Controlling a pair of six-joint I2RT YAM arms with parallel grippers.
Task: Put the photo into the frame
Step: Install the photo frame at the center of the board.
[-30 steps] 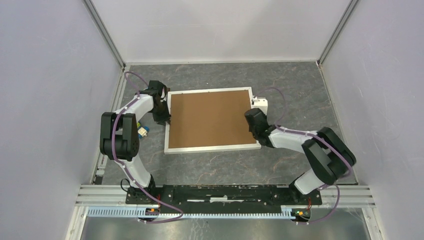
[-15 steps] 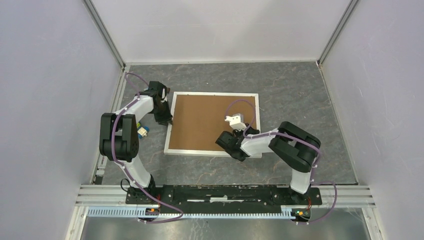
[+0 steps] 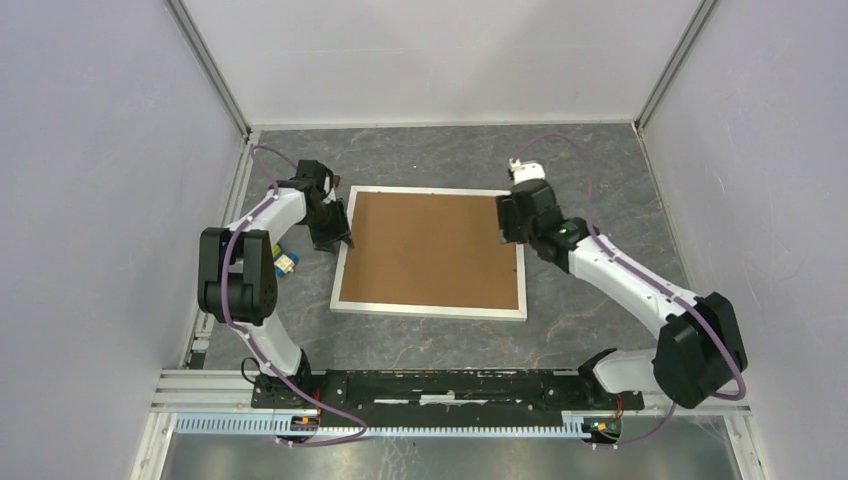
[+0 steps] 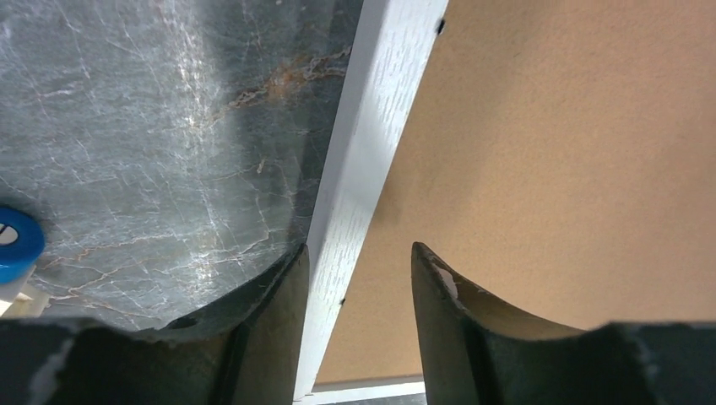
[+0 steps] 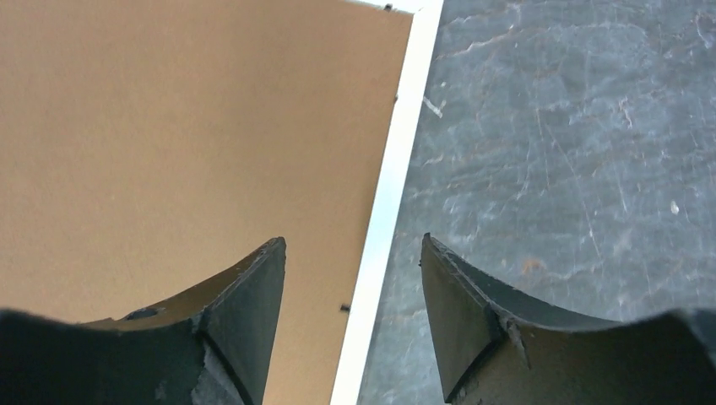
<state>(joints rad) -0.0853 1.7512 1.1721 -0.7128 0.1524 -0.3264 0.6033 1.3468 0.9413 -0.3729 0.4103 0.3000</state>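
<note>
Left tool and right tool both hang open astride opposite edges of the frame, lying face-down on the counter with its brown backing board seated and the photo unseen; seemingly finishing, the right next needs lowering to its edge and closing, while the left stays at its own.

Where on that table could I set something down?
Bare: the strip between the frame and the back wall, and the strip between the frame and the arms' bases. Crowded: the frame's left edge, with the left gripper and a small blue thing; its right edge, with the right gripper.
</note>
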